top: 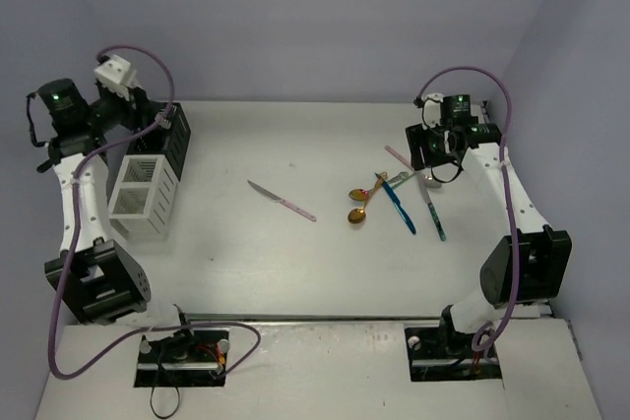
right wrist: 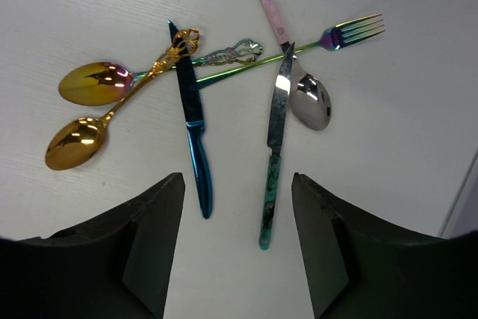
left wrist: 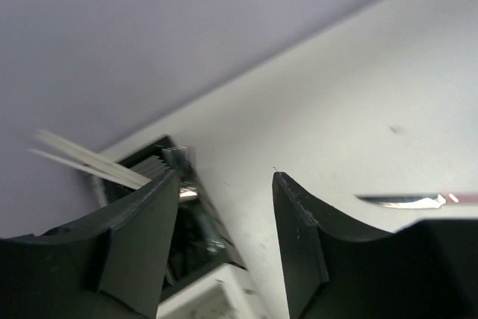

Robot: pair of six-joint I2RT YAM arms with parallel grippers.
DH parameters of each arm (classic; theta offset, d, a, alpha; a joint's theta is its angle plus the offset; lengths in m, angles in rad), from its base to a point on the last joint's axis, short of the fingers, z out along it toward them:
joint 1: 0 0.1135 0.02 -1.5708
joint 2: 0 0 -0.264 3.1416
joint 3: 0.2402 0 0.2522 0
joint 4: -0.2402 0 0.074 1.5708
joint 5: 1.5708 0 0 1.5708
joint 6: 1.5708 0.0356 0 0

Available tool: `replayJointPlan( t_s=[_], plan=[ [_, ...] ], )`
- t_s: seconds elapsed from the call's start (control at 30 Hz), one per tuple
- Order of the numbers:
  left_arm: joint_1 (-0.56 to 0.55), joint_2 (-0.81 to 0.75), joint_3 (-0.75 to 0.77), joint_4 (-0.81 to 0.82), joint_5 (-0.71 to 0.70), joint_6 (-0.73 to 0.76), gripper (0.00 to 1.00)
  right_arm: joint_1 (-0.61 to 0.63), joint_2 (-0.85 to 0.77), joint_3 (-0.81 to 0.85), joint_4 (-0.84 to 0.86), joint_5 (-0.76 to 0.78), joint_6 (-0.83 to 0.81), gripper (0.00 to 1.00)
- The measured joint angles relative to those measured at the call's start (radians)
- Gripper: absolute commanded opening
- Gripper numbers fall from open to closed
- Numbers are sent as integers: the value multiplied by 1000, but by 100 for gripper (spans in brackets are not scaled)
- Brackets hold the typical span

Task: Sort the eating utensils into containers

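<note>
The right gripper [right wrist: 235, 188] hangs well above the eating utensils [top: 398, 206], far nearer to them than the left gripper [left wrist: 224, 177]. Its jaws stand partly apart with nothing in them. The blue knife [right wrist: 193, 117] and the green-handled knife [right wrist: 273, 147] lie right under it, both pointing straight away. The left gripper, beside the black caddy [top: 179, 150], gapes empty too.

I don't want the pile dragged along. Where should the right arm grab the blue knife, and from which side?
Take the blue knife by its handle end, lying alone on the table nearest the right end effector; come straight down, fingers either side. Its blade crosses a gold spoon and the fork, so gripping there would probably drag them.
</note>
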Motion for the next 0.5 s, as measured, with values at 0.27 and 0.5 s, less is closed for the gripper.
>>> replayJointPlan(
  t_s=[0.27,0.5],
  plan=[
    [-102,-112,-187,-252,-49,122,53,-39,148,18,-13,32,-15,33],
    [-158,-128,-278,-283,-73,164,55,-77,272,94,-15,-15,60,17]
  ],
)
